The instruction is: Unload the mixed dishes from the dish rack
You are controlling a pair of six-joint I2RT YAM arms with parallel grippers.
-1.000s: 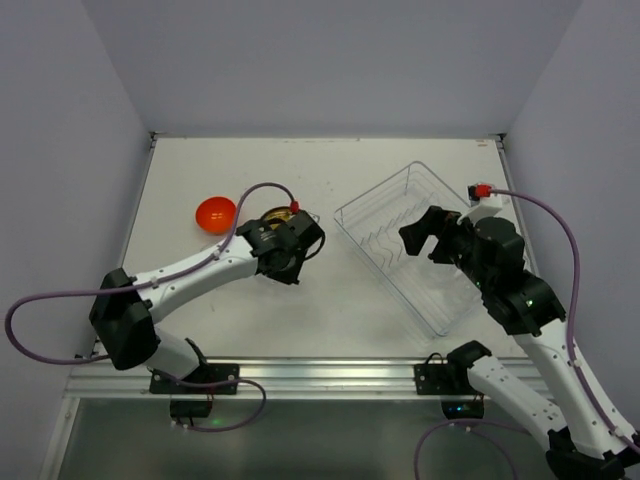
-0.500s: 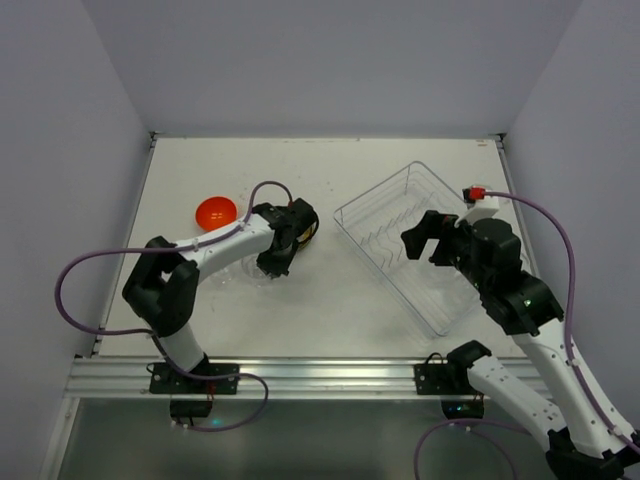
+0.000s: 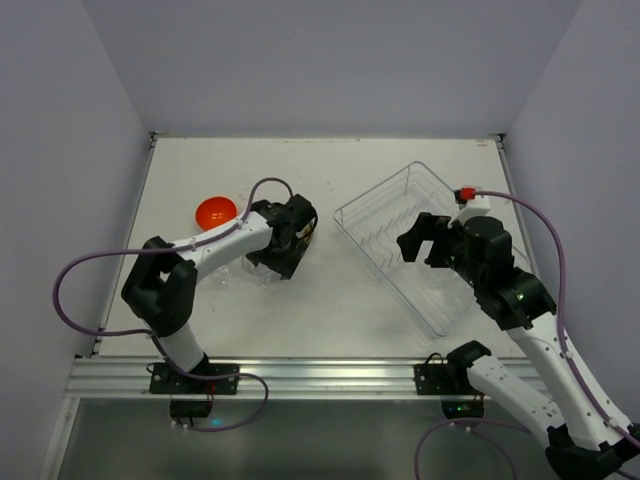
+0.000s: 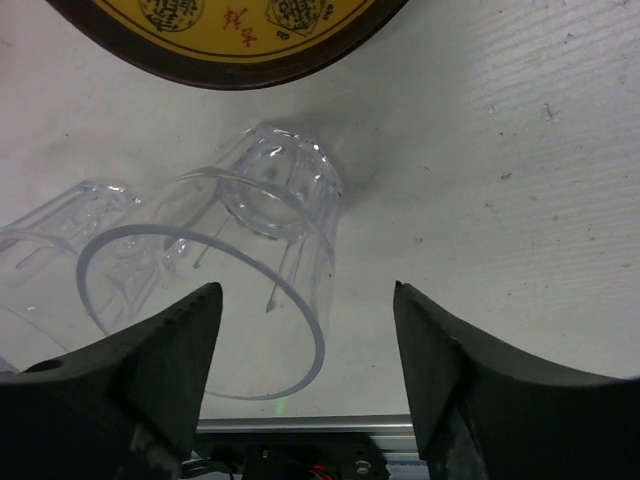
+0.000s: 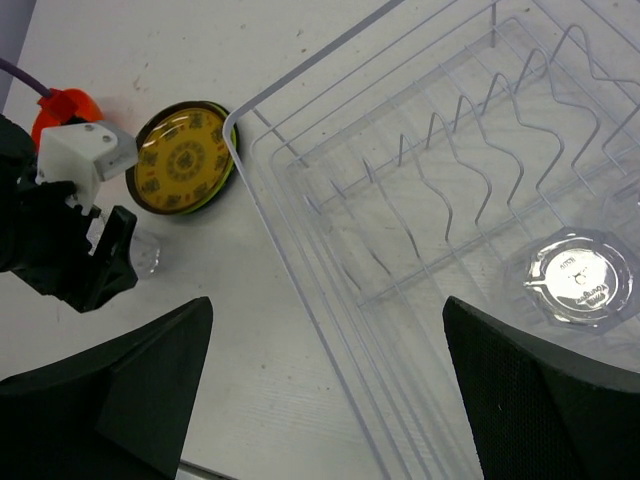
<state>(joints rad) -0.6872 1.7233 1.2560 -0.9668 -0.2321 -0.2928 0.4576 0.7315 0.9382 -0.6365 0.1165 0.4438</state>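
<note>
White tabletop (image 3: 400, 165) fills the scene, boxed in by plain pale lavender walls (image 3: 330, 60) along its far, left and right edges. A metal rail (image 3: 300, 375) runs along the near edge where both arms are bolted.

The dish rack (image 3: 375, 188), a clear tray turned on the diagonal, sits on the right half of the table with one corner reaching toward the far right corner. A thin wire plate holder (image 5: 470, 170) zigzags across its floor, and one clear cup (image 5: 578, 280) stands in the rack just beside it.

The right gripper (image 5: 327, 300) hangs above the rack's wall on the side facing the table centre. Its fingers are spread wide and empty, well above the cup.

The left gripper (image 4: 305, 300) points down at the table left of centre, fingers also spread wide. A second clear cup (image 4: 240, 270) stands upright between them, mouth toward the camera. The right-hand finger is apart from it; whether the other finger touches its rim cannot be told. Another clear cup (image 4: 50, 240) stands beside it on the left.

The olive-yellow patterned plate (image 4: 230, 30) lies flat just beyond the cup's base. The orange bowl (image 3: 215, 213) sits near the gripper, toward the left edge.
</note>
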